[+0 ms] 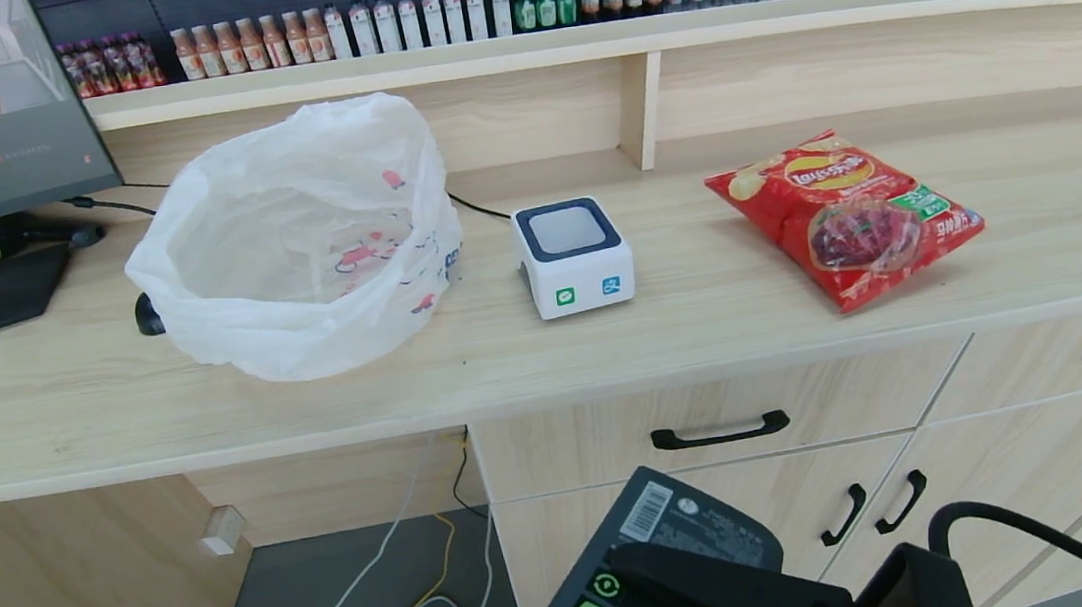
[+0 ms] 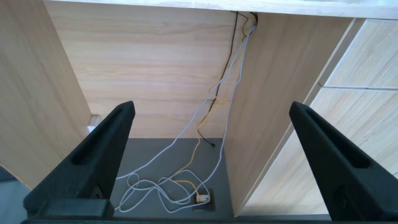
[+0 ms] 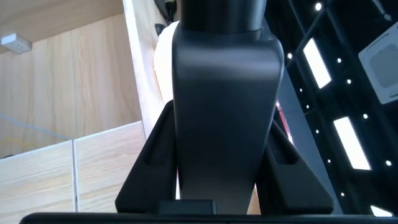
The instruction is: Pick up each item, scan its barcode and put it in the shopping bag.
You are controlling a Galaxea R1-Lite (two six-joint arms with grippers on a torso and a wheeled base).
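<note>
Print faces up on red chip bag.

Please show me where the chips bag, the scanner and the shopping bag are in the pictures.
chips bag (image 1: 844,216), head view, on the middle of its red front.
scanner (image 1: 566,229), head view, on its top window.
shopping bag (image 1: 303,338), head view, on its front wall.

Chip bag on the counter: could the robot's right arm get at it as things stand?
Probably yes. The chip bag lies alone on the right of the counter, nothing over it, the scanner well apart to its left.
</note>
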